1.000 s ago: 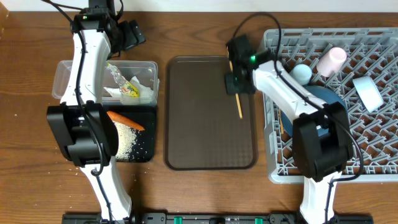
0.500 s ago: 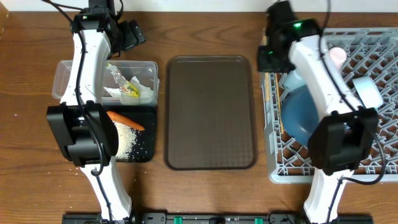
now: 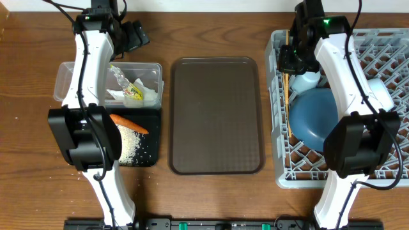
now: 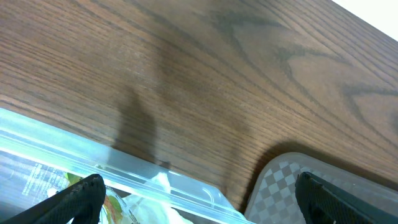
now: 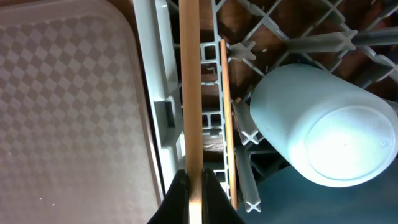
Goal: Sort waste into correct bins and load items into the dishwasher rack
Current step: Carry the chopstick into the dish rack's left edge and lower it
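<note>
Tip: right jaws pinch a thin wooden chopstick (image 5: 189, 93); lay it beside its twin (image 5: 225, 112) in the grey plastic lattice rack (image 5: 158, 74) before releasing. Left jaws gape empty.

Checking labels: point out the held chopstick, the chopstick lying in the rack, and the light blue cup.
held chopstick (image 5: 189, 93), right wrist view, mid-shaft
racked chopstick (image 5: 225, 118), right wrist view, mid-shaft
light blue cup (image 5: 336, 137), right wrist view, its facing end
</note>
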